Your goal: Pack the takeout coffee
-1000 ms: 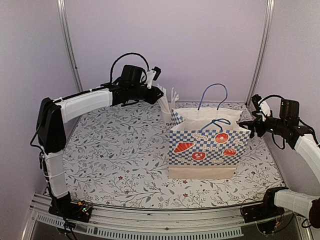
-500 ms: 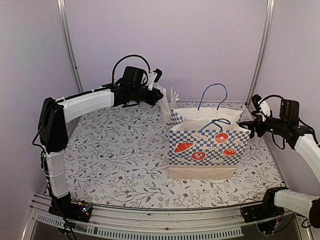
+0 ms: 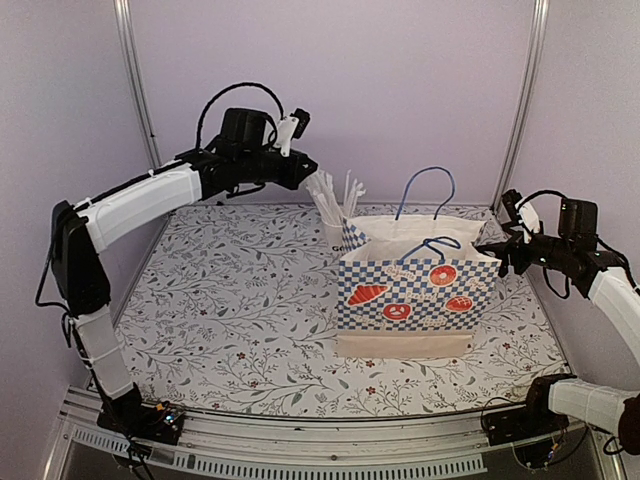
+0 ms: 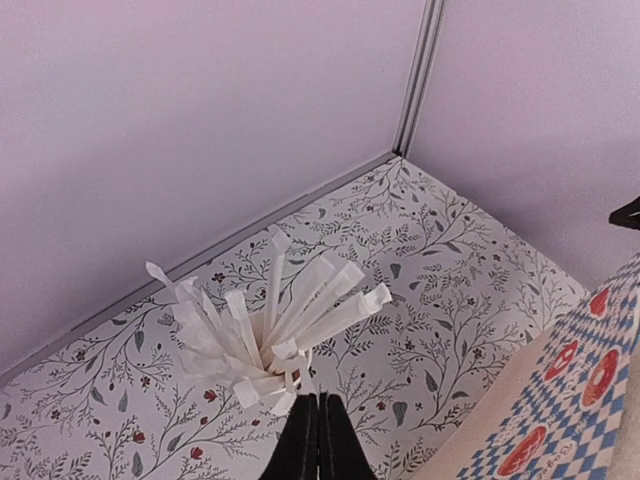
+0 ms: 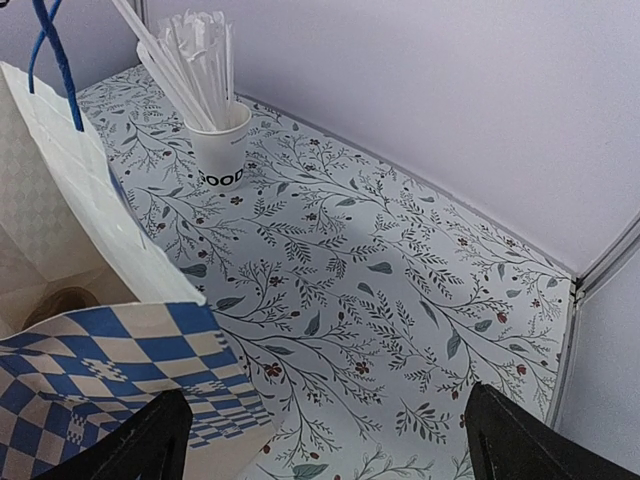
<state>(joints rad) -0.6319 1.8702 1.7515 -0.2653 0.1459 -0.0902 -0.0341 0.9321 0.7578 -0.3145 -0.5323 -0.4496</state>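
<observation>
Hovering with the left gripper (image 4: pixel 318 405) pressed fully shut at the tips of the white straws (image 4: pixel 270 330) in the far cup (image 5: pixel 222 148); cannot tell whether one is pinched. Holding the right gripper (image 5: pixel 325 410) spread wide, empty, just beside the checked paper bag's (image 3: pixel 415 280) right rim. Not seeing the takeout coffee anywhere; cannot tell where it is.

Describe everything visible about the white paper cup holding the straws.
The small white paper cup stands upright on the floral-patterned table, lidless, dark lettering on its side. White paper-wrapped straws fan out of its mouth. It sits behind the blue-checked paper bag, apart from it. The shut left pincer hovers at the straw tips; contact is unclear.
</observation>
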